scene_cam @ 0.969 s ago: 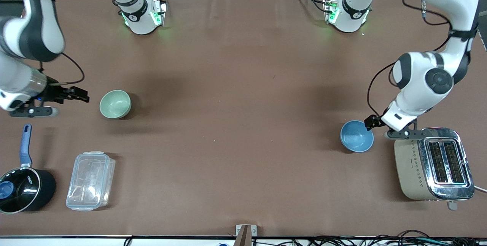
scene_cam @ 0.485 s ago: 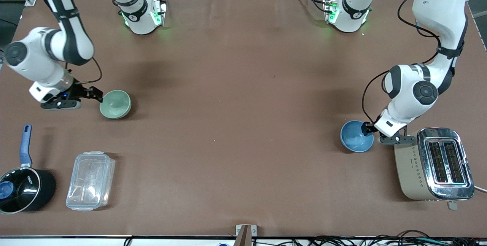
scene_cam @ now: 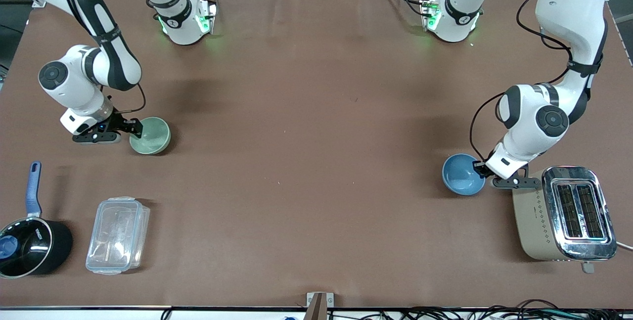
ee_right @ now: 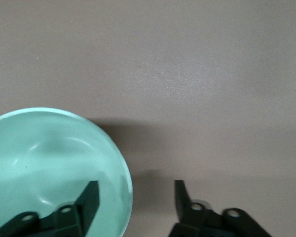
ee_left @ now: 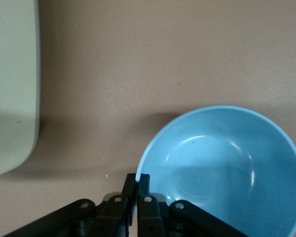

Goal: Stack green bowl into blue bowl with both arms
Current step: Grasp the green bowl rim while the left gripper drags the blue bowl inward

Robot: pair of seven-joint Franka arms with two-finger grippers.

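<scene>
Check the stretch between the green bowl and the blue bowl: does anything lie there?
Nothing lies there. In the front view, only bare brown table runs from the green bowl to the blue bowl.

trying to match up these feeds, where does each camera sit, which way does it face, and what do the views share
Front view: high across the table, facing both arms' bases; shows both arms, the green bowl and the blue bowl.
Left wrist view: on the left arm, looking down at the blue bowl; the left gripper is shut on its rim.
Right wrist view: on the right arm, looking down at the green bowl; the right gripper straddles its rim, open.
Shared: each wrist view shares its bowl with the front view.
</scene>
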